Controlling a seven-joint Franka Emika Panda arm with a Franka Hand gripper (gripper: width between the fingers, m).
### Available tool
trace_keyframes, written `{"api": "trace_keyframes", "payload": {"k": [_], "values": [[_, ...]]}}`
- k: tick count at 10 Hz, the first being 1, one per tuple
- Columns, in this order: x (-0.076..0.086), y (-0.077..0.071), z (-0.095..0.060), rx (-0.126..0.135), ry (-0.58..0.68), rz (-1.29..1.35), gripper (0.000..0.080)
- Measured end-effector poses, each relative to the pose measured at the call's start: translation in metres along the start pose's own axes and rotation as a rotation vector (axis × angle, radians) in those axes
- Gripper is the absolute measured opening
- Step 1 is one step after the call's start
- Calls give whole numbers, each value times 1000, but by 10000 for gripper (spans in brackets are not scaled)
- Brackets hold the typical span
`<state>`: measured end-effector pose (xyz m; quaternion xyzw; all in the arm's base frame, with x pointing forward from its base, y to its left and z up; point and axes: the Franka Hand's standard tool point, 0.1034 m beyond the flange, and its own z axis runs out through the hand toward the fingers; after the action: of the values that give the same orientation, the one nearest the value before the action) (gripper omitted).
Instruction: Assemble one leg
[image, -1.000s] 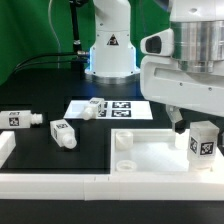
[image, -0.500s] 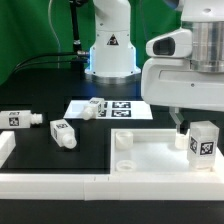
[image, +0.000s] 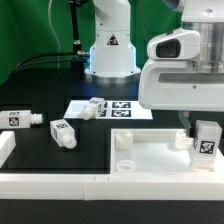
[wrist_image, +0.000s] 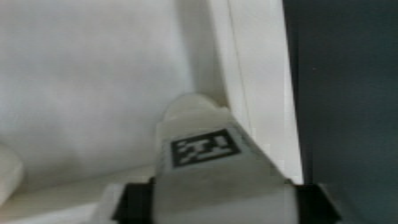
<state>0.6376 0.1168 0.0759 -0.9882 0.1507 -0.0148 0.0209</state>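
The gripper (image: 203, 128) stood over the white panel (image: 150, 155) near the table's (image: 40, 95) front edge toward the exterior view's right, its dark fingers (image: 189, 122) closed narrowly on the leg (image: 207, 141), which it held upright. In the wrist view the leg (wrist_image: 214, 150) sat clamped between two dark pads (wrist_image: 128, 202), its tagged face toward the camera, beside a raised white wall of the panel (wrist_image: 249, 60).

The leg was a chunky white plastic post, matte and smooth, bearing a black-and-white square marker tag. The panel was flat, white and square, with a raised rim and a short round socket (image: 125, 143) at its near corner.

Three more legs lay loose on the black tabletop: one (image: 20, 119) by the edge at the exterior view's left, one (image: 63, 132) just beside it toward the centre, and one (image: 93, 108) on the marker board (image: 122, 108).

Compared with half a second earlier, the gripper and held leg had shifted slightly toward the exterior view's right; the loose legs were unmoved.
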Motion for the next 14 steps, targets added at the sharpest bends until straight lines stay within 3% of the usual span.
{"api": "trace_keyframes", "payload": {"k": [1,5,8,10,11,12,13,14], "values": [[0,0,0,0,-1,51,291],[0,1,2,-2,-14,546,291],[6,1,3,49,-76,1058,291],[5,1,3,52,-81,1136,291],[6,1,3,52,-79,1112,364],[5,0,4,49,-72,1031,499],[3,-2,5,45,-58,902,499],[4,-5,5,55,-36,739,620]]}}
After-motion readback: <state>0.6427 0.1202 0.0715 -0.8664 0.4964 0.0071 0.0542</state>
